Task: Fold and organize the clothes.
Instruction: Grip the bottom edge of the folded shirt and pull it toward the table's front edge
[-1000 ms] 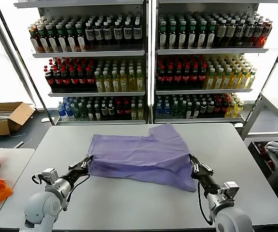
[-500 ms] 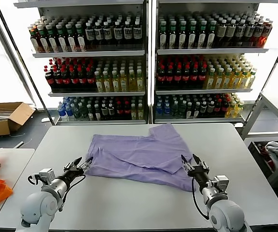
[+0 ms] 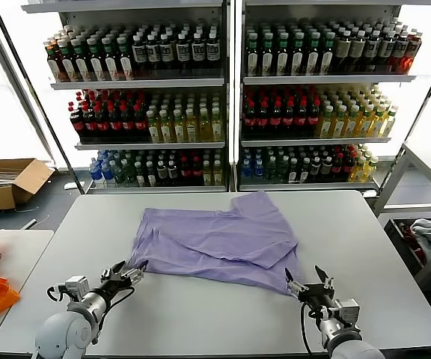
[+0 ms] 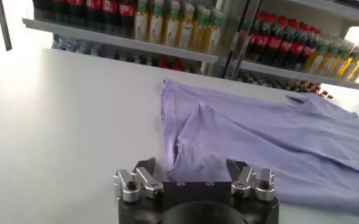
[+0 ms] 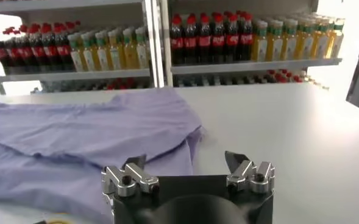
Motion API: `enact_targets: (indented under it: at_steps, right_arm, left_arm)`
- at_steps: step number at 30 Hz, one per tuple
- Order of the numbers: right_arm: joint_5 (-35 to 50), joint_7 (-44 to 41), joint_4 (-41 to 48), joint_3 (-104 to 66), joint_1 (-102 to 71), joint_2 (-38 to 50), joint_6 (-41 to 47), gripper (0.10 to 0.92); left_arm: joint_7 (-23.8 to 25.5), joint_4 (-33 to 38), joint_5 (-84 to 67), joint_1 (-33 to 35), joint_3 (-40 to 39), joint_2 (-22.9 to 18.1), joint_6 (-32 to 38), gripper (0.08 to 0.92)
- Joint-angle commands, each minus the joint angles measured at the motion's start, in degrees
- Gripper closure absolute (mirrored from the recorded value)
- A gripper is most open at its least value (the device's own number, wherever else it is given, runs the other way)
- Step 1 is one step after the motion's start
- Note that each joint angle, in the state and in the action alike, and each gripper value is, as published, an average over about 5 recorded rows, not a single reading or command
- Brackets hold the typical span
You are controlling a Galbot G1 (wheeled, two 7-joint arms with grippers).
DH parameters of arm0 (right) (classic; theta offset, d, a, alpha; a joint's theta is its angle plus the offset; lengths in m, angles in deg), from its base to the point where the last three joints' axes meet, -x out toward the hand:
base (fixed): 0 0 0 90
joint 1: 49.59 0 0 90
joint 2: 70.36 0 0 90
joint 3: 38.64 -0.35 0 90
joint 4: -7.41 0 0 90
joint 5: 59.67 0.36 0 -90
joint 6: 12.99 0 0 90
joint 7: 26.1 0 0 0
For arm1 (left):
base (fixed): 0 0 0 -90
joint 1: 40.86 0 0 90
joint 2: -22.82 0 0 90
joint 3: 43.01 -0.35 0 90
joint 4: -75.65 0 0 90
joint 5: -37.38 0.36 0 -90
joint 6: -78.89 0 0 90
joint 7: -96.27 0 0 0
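Head view: one lavender T-shirt (image 3: 219, 239) is seen lying on the grey table (image 3: 200, 314), partly folded — one layer is laid over another, with a sleeve or corner sticking out toward the shelves (image 3: 230, 97) of bottles. The left gripper (image 3: 129, 271) is held low at the shirt's near left corner, fingers spread, nothing pinched; the right gripper (image 3: 308, 283) is held just off the near right corner, likewise spread and empty. Two grippers, one shirt, two shelf units are counted. Left wrist view: the left gripper (image 4: 192, 170) is shown with jaws apart, the T-shirt (image 4: 264, 140) lying ahead of it on the table, its folded edge doubled and wrinkled. Right wrist view: the right gripper (image 5: 186, 163) is shown wide, with the T-shirt (image 5: 88, 137) just beyond it. One fold is judged laid; further folds and a tidy final placing are judged still outstanding — the outline is not yet a compact rectangle.
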Motion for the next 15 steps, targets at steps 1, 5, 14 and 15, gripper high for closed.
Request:
enact_targets:
  at_steps: [1,5,14,15]
  right_arm:
    - [-0.7,0.9,-0.8,0.4,-3.4,-0.7,1.8,0.345]
    - [1.6,1.2,1.0,1.7,-1.8,-1.5,1.6,0.457]
    - [3.8,1.2,2.2,2.6,-1.0,-1.5,1.9,0.717]
    - [3.9,1.2,2.1,2.5,-1.0,-1.4,1.7,0.743]
  left_arm:
    - [0.0,-2.3,0.3,-0.5,-0.6,0.0,0.0,0.386]
    - [0.1,-2.8,0.3,-1.1,-1.0,0.1,-0.1,0.507]
    - [0.6,-3.5,0.9,-0.9,-1.5,0.7,-0.2,0.767]
    - [0.7,-3.4,0.9,-0.8,-1.4,0.8,-0.2,0.793]
